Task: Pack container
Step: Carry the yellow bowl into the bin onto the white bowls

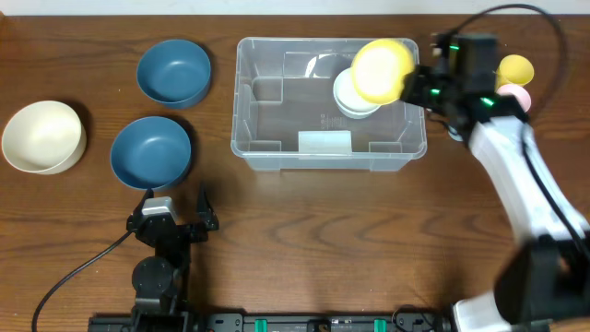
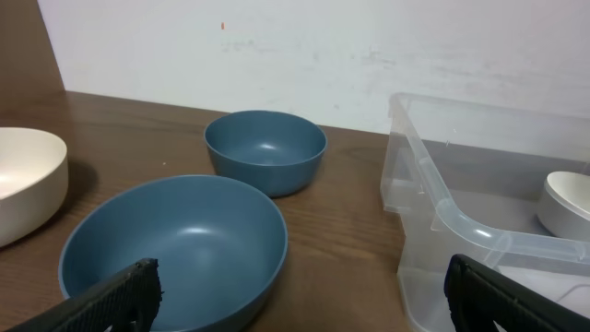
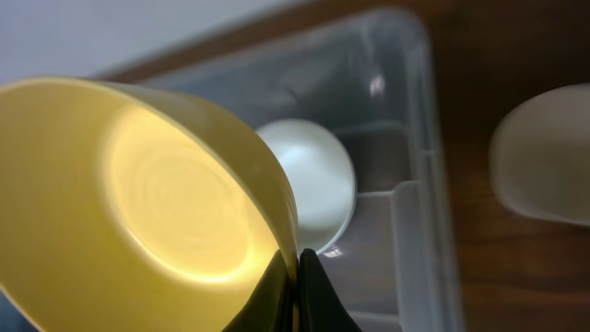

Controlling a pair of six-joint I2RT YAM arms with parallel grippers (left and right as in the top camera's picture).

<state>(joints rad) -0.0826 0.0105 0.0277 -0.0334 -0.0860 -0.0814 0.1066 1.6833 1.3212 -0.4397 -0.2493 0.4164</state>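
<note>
Currently: one bowl in, second above the container

The container (image 1: 277, 120) sits mid-table (image 1: 304, 240). A white bowl (image 1: 348, 103) lies inside, at its right end. My right tool (image 3: 297, 295) is clamped on the rim of a yellow bowl (image 1: 381, 69), held tilted over that end. The left tool (image 1: 175, 198) is wide and empty. Two blue bowls (image 1: 150, 150) and a cream bowl (image 1: 42, 136) are not yet packed.

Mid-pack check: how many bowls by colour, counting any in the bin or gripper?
Blue bowls: 2
Cream bowl: 1
White bowl, in the container: 1
Yellow bowl, in the right gripper: 1
Total: 5
</note>
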